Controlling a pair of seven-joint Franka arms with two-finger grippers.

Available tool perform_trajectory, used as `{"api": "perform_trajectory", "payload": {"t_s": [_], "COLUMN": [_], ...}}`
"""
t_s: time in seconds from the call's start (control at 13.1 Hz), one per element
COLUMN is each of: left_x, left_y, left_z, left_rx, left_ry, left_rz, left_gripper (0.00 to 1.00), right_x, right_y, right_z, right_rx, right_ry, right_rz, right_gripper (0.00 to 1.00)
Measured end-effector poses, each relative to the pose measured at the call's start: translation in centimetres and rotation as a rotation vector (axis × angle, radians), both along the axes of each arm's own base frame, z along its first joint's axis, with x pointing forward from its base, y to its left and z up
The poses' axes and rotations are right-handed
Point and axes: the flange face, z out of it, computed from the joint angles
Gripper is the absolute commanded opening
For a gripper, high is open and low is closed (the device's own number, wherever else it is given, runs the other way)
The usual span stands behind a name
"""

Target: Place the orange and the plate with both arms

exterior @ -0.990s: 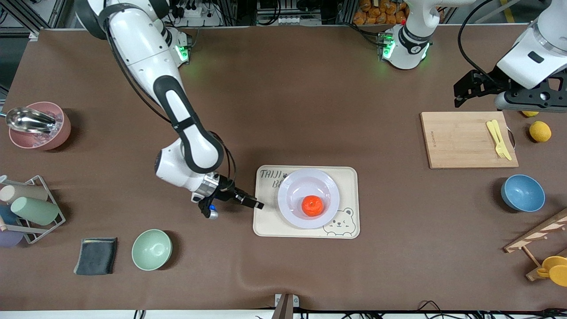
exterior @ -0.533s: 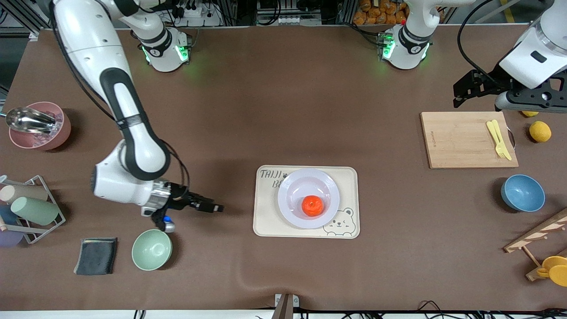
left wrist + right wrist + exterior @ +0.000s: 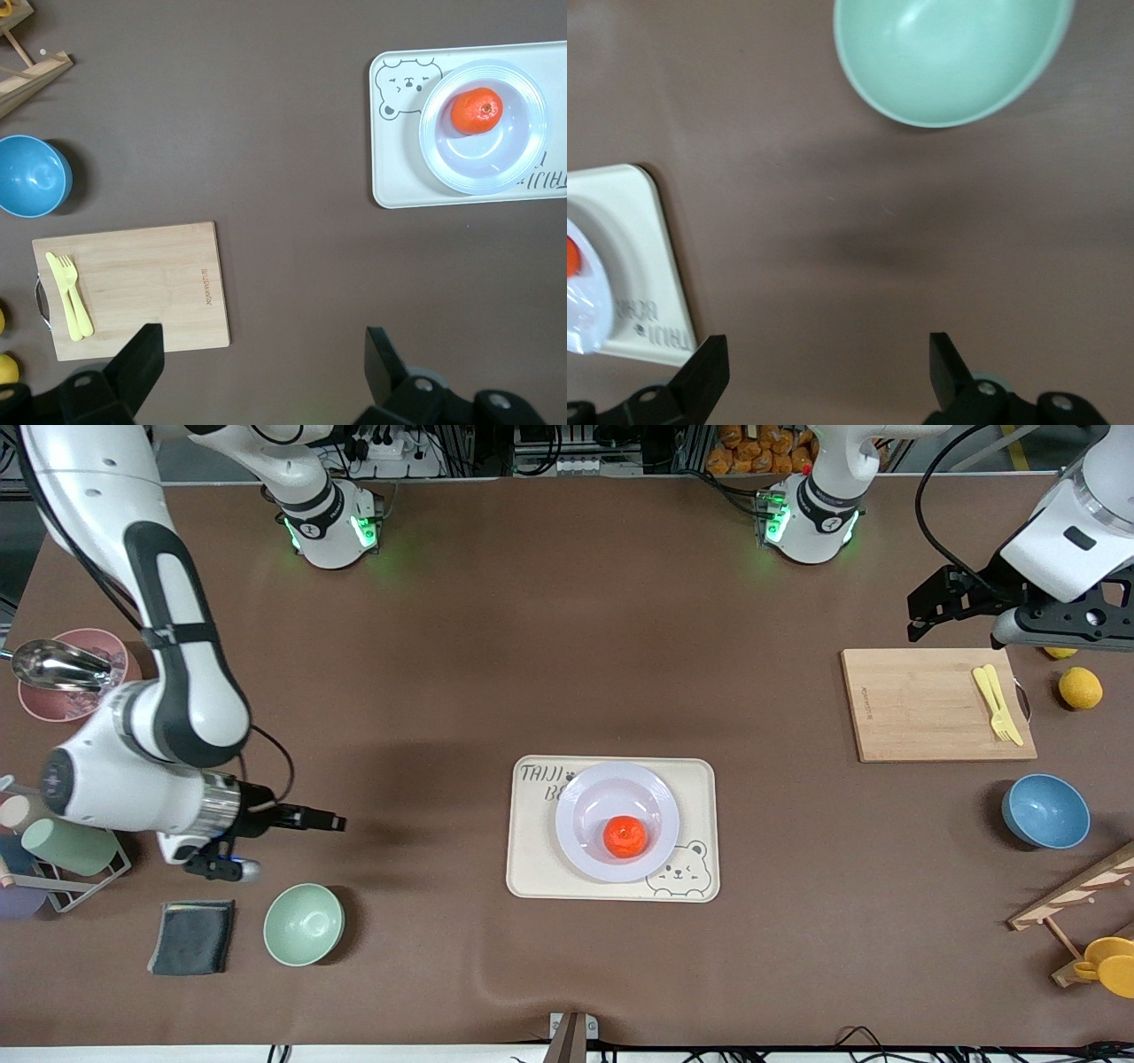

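Our right jaws (image 3: 332, 821) had pulled well away from the orange (image 3: 625, 836) resting in the plate (image 3: 617, 821), both arms' jaws open and empty, left jaws (image 3: 921, 615) waiting, so placing looked finished.

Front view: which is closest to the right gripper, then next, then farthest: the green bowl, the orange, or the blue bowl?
From the right gripper:
1. Mint-green bowl, just beside it, nearer the camera.
2. Orange, on the plate mid-table.
3. Blue bowl, at the left arm's end.

Glossy orange (image 3: 625, 837) in lavender-white plate (image 3: 576, 806), plate on tray (image 3: 532, 872)
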Motion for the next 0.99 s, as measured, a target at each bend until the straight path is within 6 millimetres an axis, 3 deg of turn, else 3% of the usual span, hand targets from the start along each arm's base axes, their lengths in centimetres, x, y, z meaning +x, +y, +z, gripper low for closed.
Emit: {"api": "perform_trajectory", "payload": {"t_s": [0.23, 0.38, 0.84, 0.99], "left_x": [0.0, 0.0, 0.1, 0.1], "left_y": [0.0, 0.0, 0.0, 0.0], "left_z": [0.0, 0.0, 0.0, 0.0], "left_rx": [0.0, 0.0, -0.001, -0.001], "left_ry": [-0.002, -0.002, -0.004, -0.004], "left_rz": [0.0, 0.0, 0.0, 0.0], "left_gripper": [1.0, 1.0, 1.0, 1.0], "right_x": [-0.2, -0.7, -3.6, -5.2], "right_y": [-5.3, -7.3, -7.8, -7.7], "right_z": [5.5, 9.4, 21.7, 23.7], "right_rx": [-0.064, -0.105, -0.25, -0.262], "right_ry": [0.022, 0.068, 0.117, 0.1], "right_rz": [0.101, 0.145, 0.097, 0.084], "right_gripper": [1.0, 1.0, 1.0, 1.0]}}
